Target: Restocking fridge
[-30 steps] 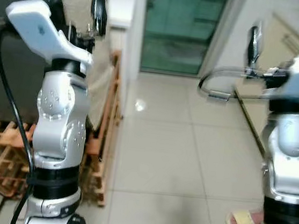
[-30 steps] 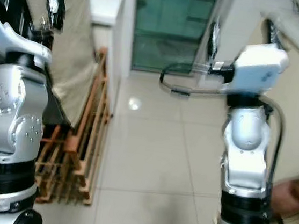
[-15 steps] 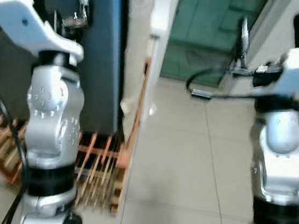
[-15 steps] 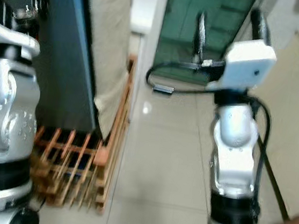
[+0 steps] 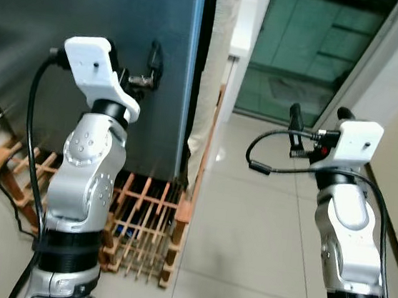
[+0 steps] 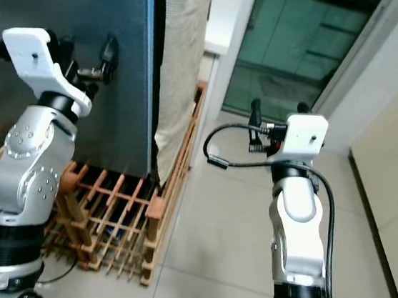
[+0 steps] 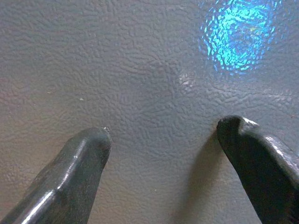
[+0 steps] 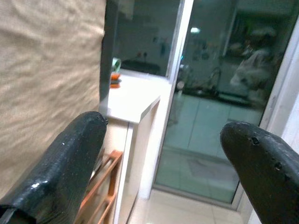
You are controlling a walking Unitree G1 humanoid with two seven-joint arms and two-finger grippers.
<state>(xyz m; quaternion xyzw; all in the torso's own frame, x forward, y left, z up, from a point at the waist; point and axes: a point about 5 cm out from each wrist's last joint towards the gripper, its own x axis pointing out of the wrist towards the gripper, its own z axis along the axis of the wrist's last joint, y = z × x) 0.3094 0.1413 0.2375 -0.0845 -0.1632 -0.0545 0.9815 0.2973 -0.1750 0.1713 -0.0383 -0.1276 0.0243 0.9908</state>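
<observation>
**Two grippers spread and empty at the fridge**

Head views: we see the grey fridge (image 5: 93, 7) upper left, left gripper (image 5: 153, 61) against its side. Wrist views: left gripper's fingers (image 7: 70, 172) parted wide on textured panel; right gripper (image 8: 163, 154) wide apart, grasping nothing.

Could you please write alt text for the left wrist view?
The left end effector hangs open right up against the dark grey, pebbled fridge panel, its two black fingers spread apart. A blue glint sits on the panel.

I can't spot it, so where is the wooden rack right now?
The wooden rack sits on the floor to the robot's left, at the foot of the dark grey fridge, beside the left arm.
</observation>
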